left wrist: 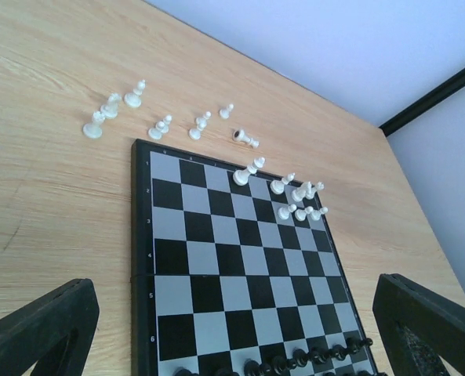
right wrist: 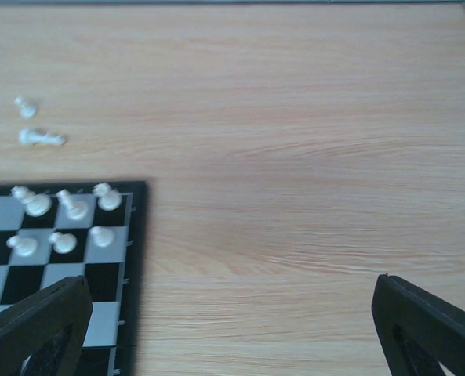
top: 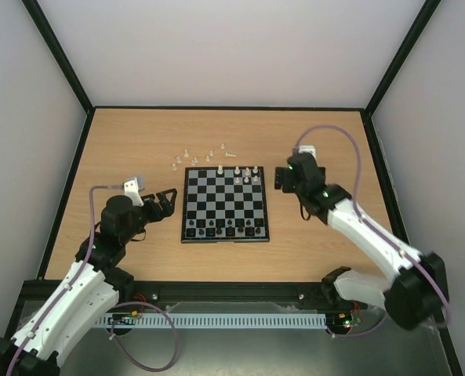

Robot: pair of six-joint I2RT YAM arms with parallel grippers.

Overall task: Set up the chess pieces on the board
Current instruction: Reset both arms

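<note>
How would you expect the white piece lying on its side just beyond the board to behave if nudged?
The fallen piece is rounded and on its side, so it would probably roll. It looks tiny, likely light and easily flicked across the smooth table.

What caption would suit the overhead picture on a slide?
Both open, the left gripper and right gripper flank a chessboard; some white pieces placed, others loose on the table.

Black pieces (top: 230, 229) on board (left wrist: 216, 258); white pieces (left wrist: 93, 125) partly off.
</note>
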